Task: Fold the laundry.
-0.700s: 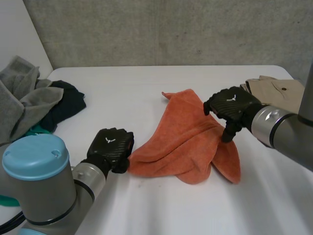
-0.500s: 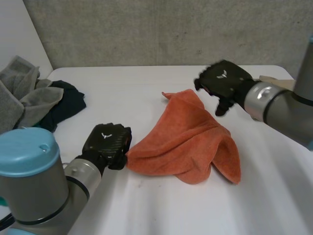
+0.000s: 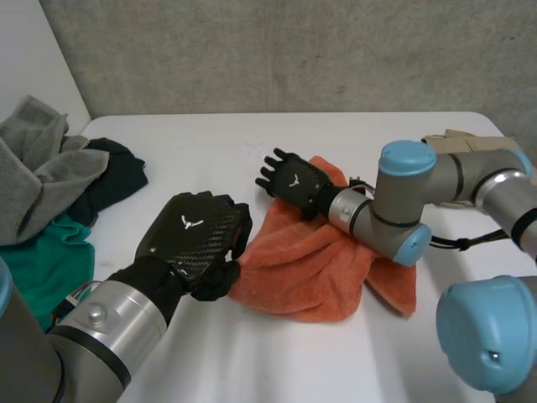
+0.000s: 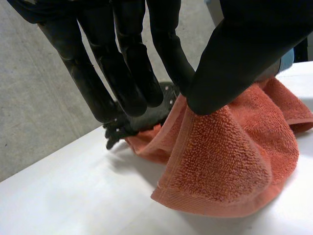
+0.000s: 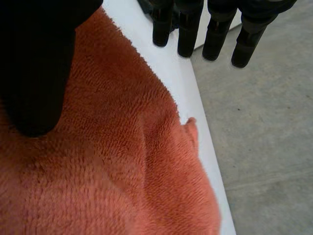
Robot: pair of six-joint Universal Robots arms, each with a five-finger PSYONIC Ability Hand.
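An orange towel (image 3: 319,269) lies crumpled in the middle of the white table (image 3: 210,143). My left hand (image 3: 197,239) is at its near left edge, lifted off the table, with the thumb pinching the cloth against the fingers (image 4: 122,73). The towel (image 4: 220,161) hangs from that pinch in a fold. My right hand (image 3: 292,179) reaches across to the towel's far corner, fingers (image 5: 188,29) straight and spread past the cloth's edge, thumb over the towel (image 5: 122,171). In the left wrist view the right hand (image 4: 137,125) sits behind the towel.
A pile of grey, dark and green clothes (image 3: 50,185) fills the table's left side. A beige garment (image 3: 470,147) lies at the far right corner. The right arm (image 3: 403,201) stretches over the towel's right half.
My right hand has let go of the towel's right side and swung left to its far corner. My left hand has lifted the towel's near left edge and carried it slightly rightward.
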